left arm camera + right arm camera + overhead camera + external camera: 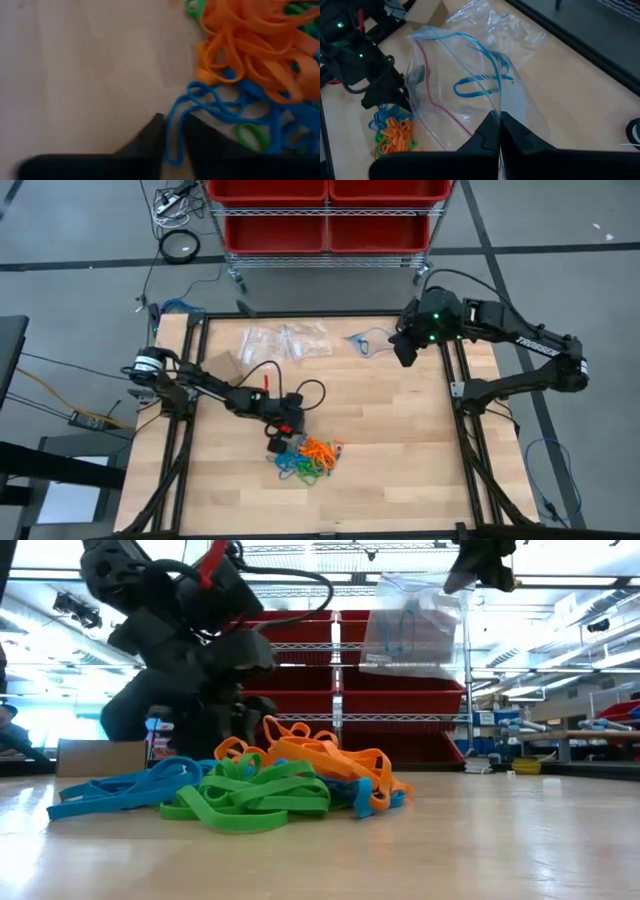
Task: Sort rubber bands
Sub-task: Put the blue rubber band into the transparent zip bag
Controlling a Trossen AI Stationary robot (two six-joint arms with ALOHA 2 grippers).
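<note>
Blue is the only colour I can count as started: a few blue bands (479, 86) already sit inside the clear bag (451, 80) that my right gripper (498, 121) holds up off the table near its far right corner, fingers fully pinched together on the bag's edge. Everything else looks unsorted to me. The main pile of rubber bands (308, 458) lies on the wooden table (400, 440) toward the near middle, orange, green and blue loops tangled into one clump, with orange heaped on top in the low view and blue and green spilling out at the front. My left gripper (172, 137) is down at the edge of that pile, its fingers narrowed to a slim gap with a blue loop (200, 107) running between them; it seems to be closing on that strand, though I can't tell that the grip is firm. More empty bags (288, 340) lie flat at the far side of the table. I judge the job barely begun: most blue, all orange and all green remain.
</note>
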